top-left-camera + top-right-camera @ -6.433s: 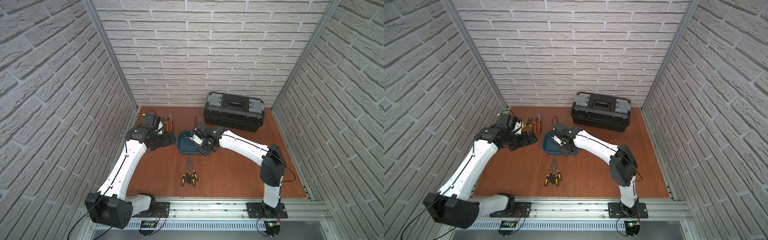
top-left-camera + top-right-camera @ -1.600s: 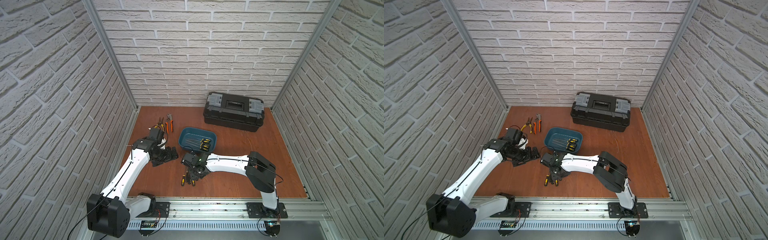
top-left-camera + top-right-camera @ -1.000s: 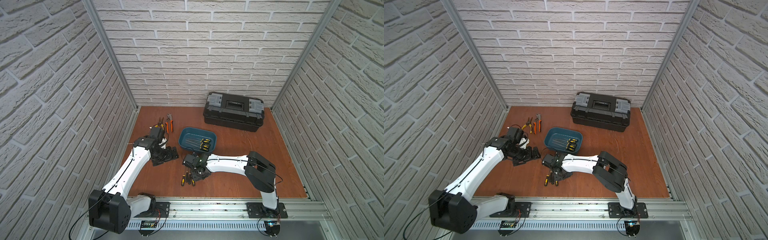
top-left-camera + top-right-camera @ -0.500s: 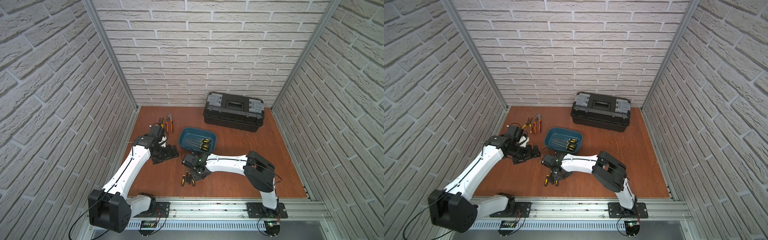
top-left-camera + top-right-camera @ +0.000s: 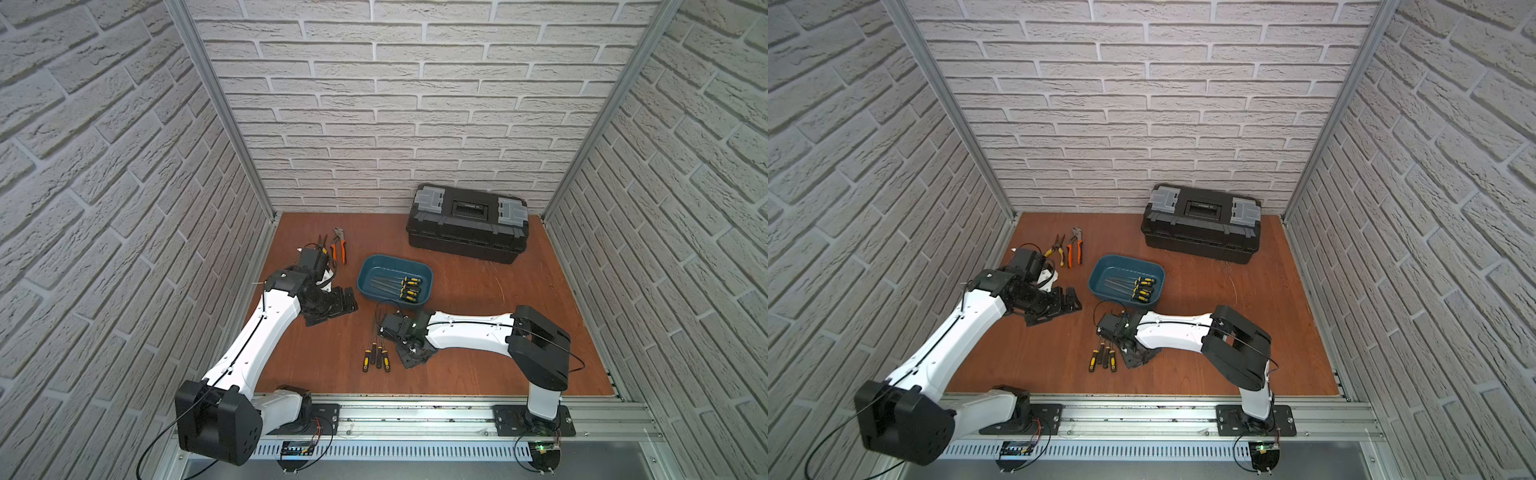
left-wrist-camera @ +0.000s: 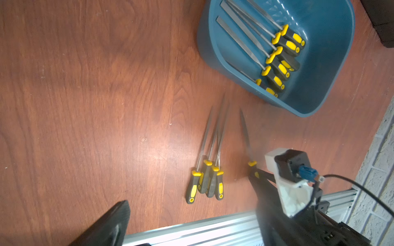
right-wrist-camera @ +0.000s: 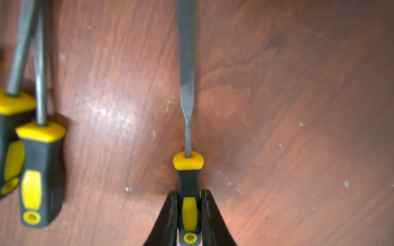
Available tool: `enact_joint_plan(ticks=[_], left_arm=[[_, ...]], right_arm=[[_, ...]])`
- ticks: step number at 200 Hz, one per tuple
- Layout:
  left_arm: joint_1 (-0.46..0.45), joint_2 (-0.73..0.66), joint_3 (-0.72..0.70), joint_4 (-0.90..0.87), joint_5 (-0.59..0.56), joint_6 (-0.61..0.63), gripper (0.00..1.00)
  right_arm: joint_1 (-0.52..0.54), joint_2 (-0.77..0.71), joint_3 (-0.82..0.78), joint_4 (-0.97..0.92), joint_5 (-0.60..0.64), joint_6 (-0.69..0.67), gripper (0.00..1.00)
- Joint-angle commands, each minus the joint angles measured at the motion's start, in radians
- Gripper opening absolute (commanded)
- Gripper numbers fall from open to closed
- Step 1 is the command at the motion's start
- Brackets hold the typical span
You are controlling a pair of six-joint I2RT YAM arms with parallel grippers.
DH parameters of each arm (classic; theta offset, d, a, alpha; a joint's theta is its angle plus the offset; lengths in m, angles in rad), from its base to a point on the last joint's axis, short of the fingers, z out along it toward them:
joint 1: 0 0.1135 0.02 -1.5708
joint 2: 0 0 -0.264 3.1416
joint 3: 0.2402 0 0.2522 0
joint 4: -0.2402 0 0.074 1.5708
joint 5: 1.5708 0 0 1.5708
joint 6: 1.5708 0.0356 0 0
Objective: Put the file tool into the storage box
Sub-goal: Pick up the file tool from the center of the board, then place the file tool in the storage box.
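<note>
File tool [image 7: 187, 95]: grey blade, black-yellow handle, held by its handle in my right gripper. Storage box [image 5: 386, 266]: teal tub, other files [image 6: 277, 64] inside.

Finding: no text, label, brand, number or sign can be read in any view. The black-and-yellow plastic handle of the file tool [image 7: 189, 181], seen close in the right wrist view, shows plain colour only. The shallow teal-blue plastic storage box [image 6: 332, 53] shows plain walls. Any marking on the large black plastic toolbox [image 5: 465, 237] with grey latches is too small to tell in both top views.
</note>
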Motion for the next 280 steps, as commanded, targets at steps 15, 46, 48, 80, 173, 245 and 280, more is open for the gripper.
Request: enact_joint_plan(ticks=[15, 46, 48, 80, 173, 245, 280], left_arm=[[0.004, -0.025, 0.024, -0.009, -0.004, 0.007, 0.98], [0.004, -0.037, 0.03, -0.003, -0.012, -0.006, 0.98], [0.003, -0.038, 0.03, -0.003, -0.012, -0.008, 0.98], [0.005, -0.054, 0.029, 0.019, -0.009, -0.027, 0.98], [0.03, 0.044, 0.146, 0.073, 0.027, -0.02, 0.98], [0.058, 0.11, 0.239, 0.011, 0.02, 0.021, 0.98], [0.062, 0.125, 0.26, -0.022, 0.015, 0.034, 0.98]], right_arm=[[0.008, -0.114, -0.033, -0.038, 0.028, -0.091, 0.1], [0.017, -0.2, -0.059, -0.056, 0.022, -0.179, 0.1], [0.016, -0.204, -0.059, -0.058, 0.022, -0.184, 0.1], [0.016, -0.282, -0.046, -0.095, 0.027, -0.273, 0.1], [-0.108, -0.169, 0.266, -0.146, 0.069, -0.555, 0.11], [-0.293, 0.036, 0.421, -0.055, -0.049, -0.769, 0.1], [-0.338, 0.108, 0.464, -0.025, -0.077, -0.84, 0.1]])
